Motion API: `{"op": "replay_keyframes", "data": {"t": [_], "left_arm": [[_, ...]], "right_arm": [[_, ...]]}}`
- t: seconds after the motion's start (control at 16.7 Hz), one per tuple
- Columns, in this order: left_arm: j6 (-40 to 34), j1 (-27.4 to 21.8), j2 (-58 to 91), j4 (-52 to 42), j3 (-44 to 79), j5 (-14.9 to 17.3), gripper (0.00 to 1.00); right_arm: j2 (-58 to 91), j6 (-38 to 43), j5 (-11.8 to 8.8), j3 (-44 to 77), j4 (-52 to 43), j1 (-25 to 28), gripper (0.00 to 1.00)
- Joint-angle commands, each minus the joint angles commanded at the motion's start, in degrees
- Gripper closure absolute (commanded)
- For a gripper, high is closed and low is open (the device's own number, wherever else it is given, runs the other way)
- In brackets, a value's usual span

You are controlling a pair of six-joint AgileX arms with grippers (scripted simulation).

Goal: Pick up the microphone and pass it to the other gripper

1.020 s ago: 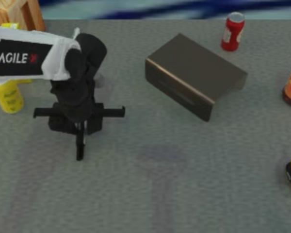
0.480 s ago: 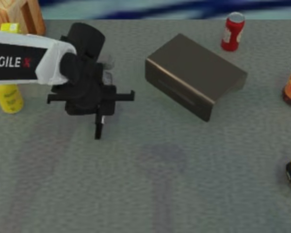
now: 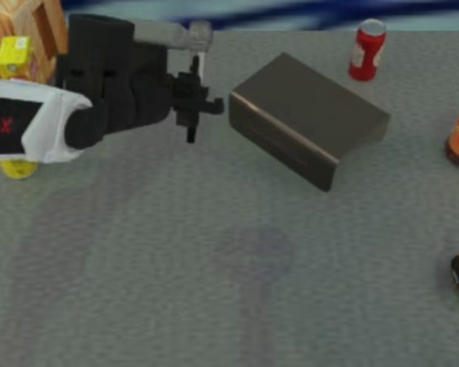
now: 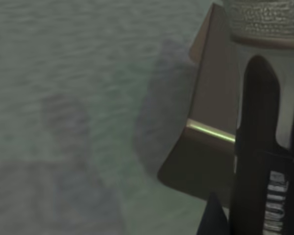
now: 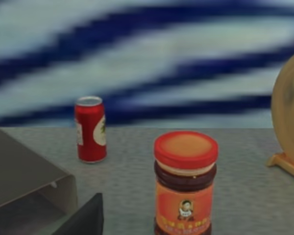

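Left gripper (image 3: 193, 103) swung up toward the brown box (image 3: 310, 118), lifting the microphone (image 3: 176, 34) (black stick, silver-grey mesh head). Fingers clamp it.

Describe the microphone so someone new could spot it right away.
Find the brown metal box mid-table in the top view. Just to its left, the left gripper holds the microphone above the table. Its slim black handle and rounded mesh head set it apart.

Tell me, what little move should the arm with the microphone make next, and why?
Probably carry it rightward toward the table's middle. The left gripper has the microphone lifted near the far left, beside the brown box, and the right gripper is not in the top view, so no handover can happen here.
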Motion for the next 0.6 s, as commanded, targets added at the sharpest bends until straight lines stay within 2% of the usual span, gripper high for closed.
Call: {"op": "replay_keyframes", "data": {"t": [0.3,0.48,0.6], "left_arm": [[5.3,0.8,-6.4,22.3,-6.5,7.1,1.0],[7.4,1.2,-9.4,29.2,-8.7,9.6,1.0],[7.9,1.3,-10.1,30.6,-9.2,10.2,1.0]], "right_arm": [[0.0,0.0,0.0,0.0,0.0,0.0,0.0],[0.0,0.0,0.0,0.0,0.0,0.0,0.0],[0.0,0.0,0.0,0.0,0.0,0.0,0.0]]}}
